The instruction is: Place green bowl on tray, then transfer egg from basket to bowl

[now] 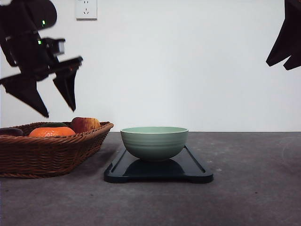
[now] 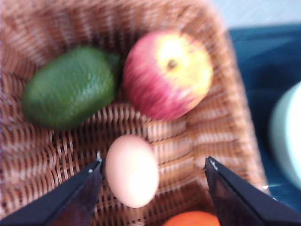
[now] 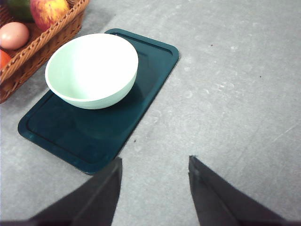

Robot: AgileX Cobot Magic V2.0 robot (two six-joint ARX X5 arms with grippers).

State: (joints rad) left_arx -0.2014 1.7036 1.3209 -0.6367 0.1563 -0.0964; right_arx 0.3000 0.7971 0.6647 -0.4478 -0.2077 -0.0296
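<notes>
Left claw hangs spread over the basket, the egg lying between its fingers nearer one tip, long axis roughly square to the line between the tips; right claw is spread, empty, well apart.

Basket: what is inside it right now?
In the basket lie the egg, a red-yellow apple, a green avocado-like fruit and an orange. A dark item at its far left edge cannot be identified.
</notes>
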